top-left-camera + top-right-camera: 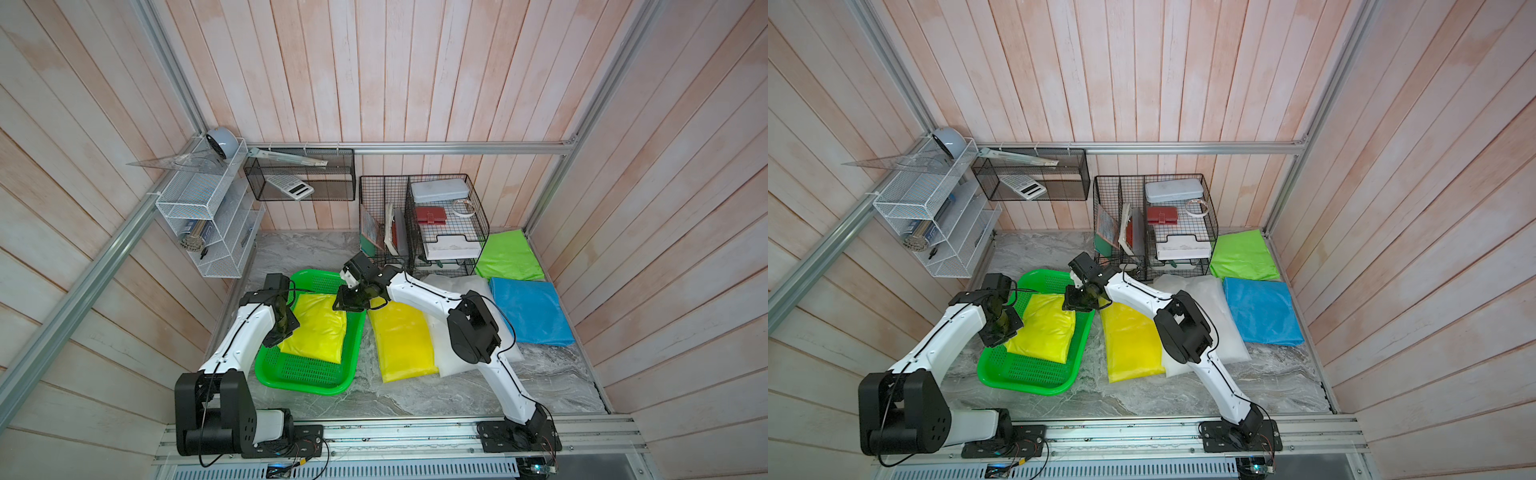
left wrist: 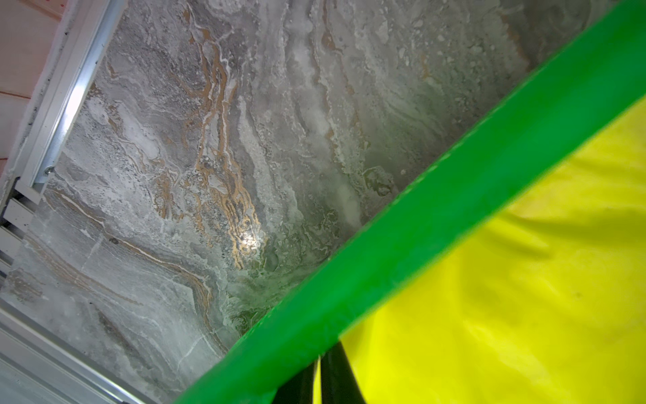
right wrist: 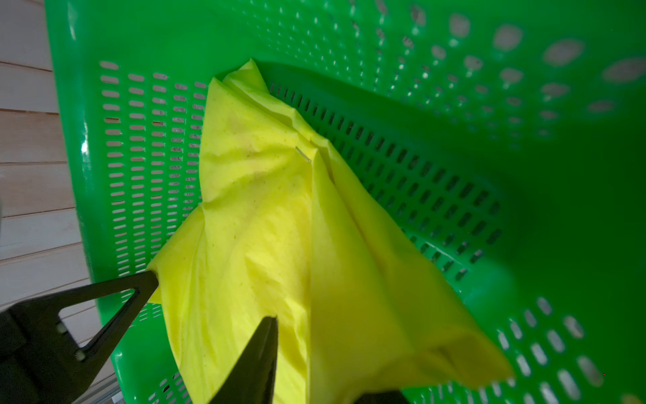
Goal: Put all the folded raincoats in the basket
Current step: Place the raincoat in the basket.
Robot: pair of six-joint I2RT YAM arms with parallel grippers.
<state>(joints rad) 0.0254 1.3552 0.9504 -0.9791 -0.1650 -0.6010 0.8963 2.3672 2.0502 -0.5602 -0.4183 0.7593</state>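
Raincoat [image 1: 316, 328] in basket [image 1: 307, 388]: right jaws parted, left jaws pinching its edge; release, then lift straight clear.

Soft, even light filled both top views and left only faint shadows on the marble tabletop [image 1: 374, 395]. The wall planks [image 1: 415, 62] bowed toward the frame edges. In the left wrist view a small glare spot shone on the marble, and the basket [image 2: 419, 238] rim was blurred. In the right wrist view the raincoat [image 3: 262, 210] threw a dark shadow.
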